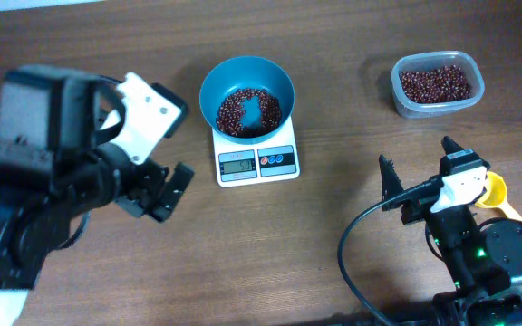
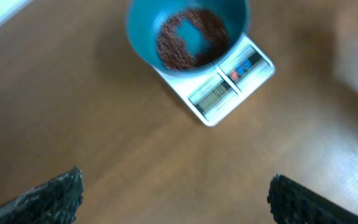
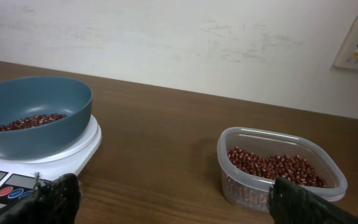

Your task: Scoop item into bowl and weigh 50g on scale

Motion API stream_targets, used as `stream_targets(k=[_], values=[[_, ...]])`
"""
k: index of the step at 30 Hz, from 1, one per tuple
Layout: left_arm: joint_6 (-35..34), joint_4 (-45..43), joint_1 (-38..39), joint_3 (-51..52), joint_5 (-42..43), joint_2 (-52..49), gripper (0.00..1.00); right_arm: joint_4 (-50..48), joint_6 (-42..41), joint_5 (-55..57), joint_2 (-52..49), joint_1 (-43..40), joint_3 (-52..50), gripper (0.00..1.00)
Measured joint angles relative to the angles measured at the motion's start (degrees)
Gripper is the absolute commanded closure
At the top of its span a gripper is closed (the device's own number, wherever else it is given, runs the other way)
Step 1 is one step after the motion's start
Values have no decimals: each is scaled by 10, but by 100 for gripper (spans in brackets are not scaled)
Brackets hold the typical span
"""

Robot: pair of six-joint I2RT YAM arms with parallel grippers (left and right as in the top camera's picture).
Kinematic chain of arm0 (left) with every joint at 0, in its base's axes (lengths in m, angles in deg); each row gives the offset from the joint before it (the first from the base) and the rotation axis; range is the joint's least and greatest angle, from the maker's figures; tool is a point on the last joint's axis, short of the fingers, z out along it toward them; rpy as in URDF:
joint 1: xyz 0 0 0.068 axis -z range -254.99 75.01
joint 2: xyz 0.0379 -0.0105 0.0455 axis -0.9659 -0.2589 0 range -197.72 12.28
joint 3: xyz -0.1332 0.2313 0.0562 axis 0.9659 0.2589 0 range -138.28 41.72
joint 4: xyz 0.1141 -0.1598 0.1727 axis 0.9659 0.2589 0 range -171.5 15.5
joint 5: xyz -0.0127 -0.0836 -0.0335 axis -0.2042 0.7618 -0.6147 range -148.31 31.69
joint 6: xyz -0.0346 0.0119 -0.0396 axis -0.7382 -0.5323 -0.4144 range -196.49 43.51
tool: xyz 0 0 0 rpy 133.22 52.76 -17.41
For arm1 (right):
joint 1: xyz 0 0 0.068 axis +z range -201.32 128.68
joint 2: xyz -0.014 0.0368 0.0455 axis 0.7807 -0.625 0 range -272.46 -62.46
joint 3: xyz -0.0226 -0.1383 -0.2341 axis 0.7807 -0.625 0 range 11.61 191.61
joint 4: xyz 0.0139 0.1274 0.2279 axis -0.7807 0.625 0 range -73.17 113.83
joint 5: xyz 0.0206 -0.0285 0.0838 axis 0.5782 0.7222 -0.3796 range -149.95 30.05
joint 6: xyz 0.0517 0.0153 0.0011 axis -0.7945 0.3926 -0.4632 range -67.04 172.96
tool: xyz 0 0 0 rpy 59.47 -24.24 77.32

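The right gripper point(image 1: 418, 161) has its jaws spread as wide as they go and holds nothing, low over the brown wooden table point(image 1: 333, 258). The left gripper point(image 2: 176, 190) is just as wide and just as empty, off to the left of the scale. A yellow plastic piece point(image 1: 494, 192), probably the scoop, lies partly hidden beside the right arm.

Further out, the small flat white kitchen scale point(image 1: 284, 165) carries the round teal-blue plastic bowl point(image 1: 285, 80). The bowl holds small dark red-brown beans point(image 1: 232, 113) around a bare middle patch. Farthest right stands the clear rounded-square plastic tub point(image 1: 404, 101) with more beans. The display digits are too small to read surely.

The main risk is a wide-open finger clipping the bowl, which overhangs the scale, shifting the reading or spilling beans. Another scoopful could overshoot the target. The right arm could also knock the yellow piece away.
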Motion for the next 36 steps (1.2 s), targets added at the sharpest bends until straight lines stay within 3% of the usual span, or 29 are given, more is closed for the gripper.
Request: stream_targets(k=[9,15,23,28,36], values=[[-3,-228,-156,195,83,137,1,0,0,0,0,0,0,1],[-61,-295,-258,296,160,300,1,0,0,2,0,0,0,1],[-111,-323,-302,378,168,428,1,0,0,4,0,0,0,1],[-158,-328,-314,415,155,474,1,0,0,4,0,0,0,1],[-179,-392,-318,478,139,521,1,0,0,4,0,0,0,1]])
